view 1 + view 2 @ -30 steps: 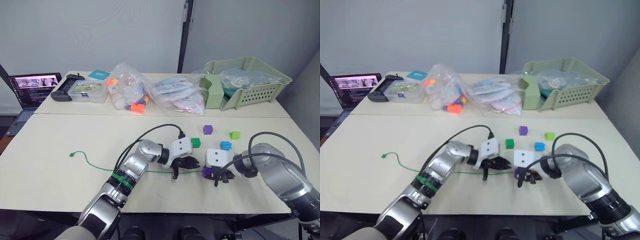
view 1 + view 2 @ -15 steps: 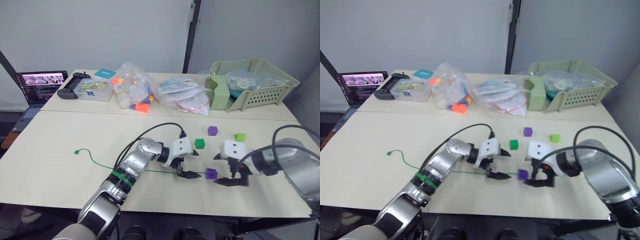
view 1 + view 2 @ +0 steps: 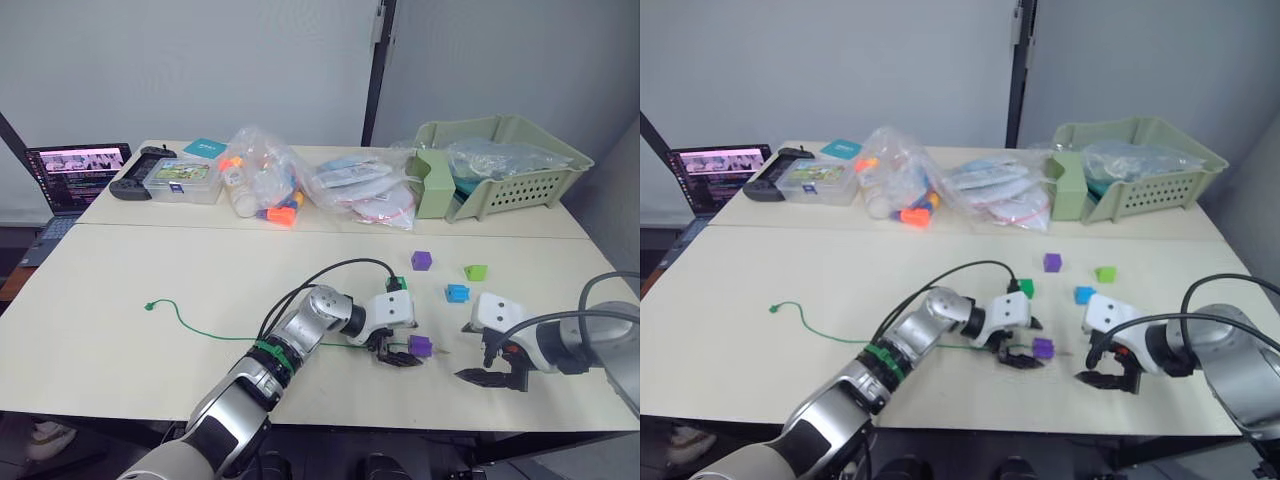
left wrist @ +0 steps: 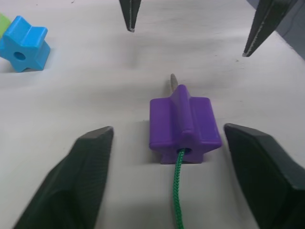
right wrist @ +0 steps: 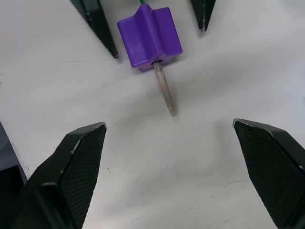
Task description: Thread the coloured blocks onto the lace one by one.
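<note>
Lace (image 4: 178, 191) tip poked through purple block (image 4: 183, 124) toward right gripper (image 5: 174, 162); both grippers spread, left gripper (image 4: 167, 157) straddling block.

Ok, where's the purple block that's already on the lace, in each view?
Left eye: purple block, just beyond the left gripper.
Right eye.
Left wrist, green lace entering.
Right wrist, stiff tip protruding.
Shared landmark: the lace through the block.

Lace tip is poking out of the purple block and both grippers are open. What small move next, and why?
Probably close the right gripper on the stiff tip of the thin green lace and pull it through: the tip protrudes from the purple star-shaped block, lying free on the table between that gripper's open fingers.
</note>
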